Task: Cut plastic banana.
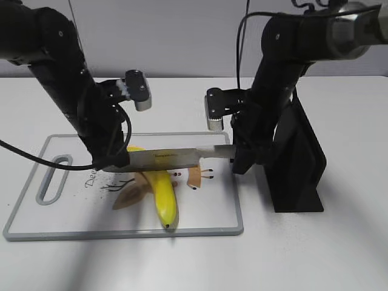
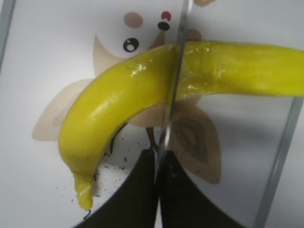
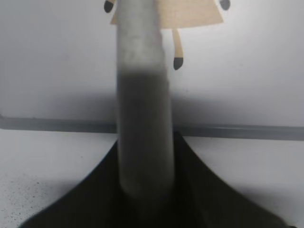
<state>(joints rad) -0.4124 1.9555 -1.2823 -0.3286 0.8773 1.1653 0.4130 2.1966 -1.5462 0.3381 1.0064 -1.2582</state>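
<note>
The plastic banana (image 1: 165, 197) lies on the white cutting board (image 1: 27, 206), glossy yellow and curved, its tip toward the front edge. A steel knife (image 1: 167, 159) lies level across the banana's middle. My right gripper (image 1: 236, 159) is shut on the knife's handle (image 3: 142, 118). My left gripper (image 1: 118, 160) is shut on the far end of the blade. In the left wrist view the blade's back (image 2: 173, 85) runs from between my jaws (image 2: 156, 183) across the banana (image 2: 118, 104) at a shiny seam. In the right wrist view my jaws (image 3: 145, 190) close round the handle.
A black knife stand (image 1: 297, 176) stands on the table right of the board, behind my right arm. The board has a grey rim, a handle slot (image 1: 53, 179) at its left end and a printed cartoon (image 2: 133, 33) under the banana. Dark specks lie near the banana's tip.
</note>
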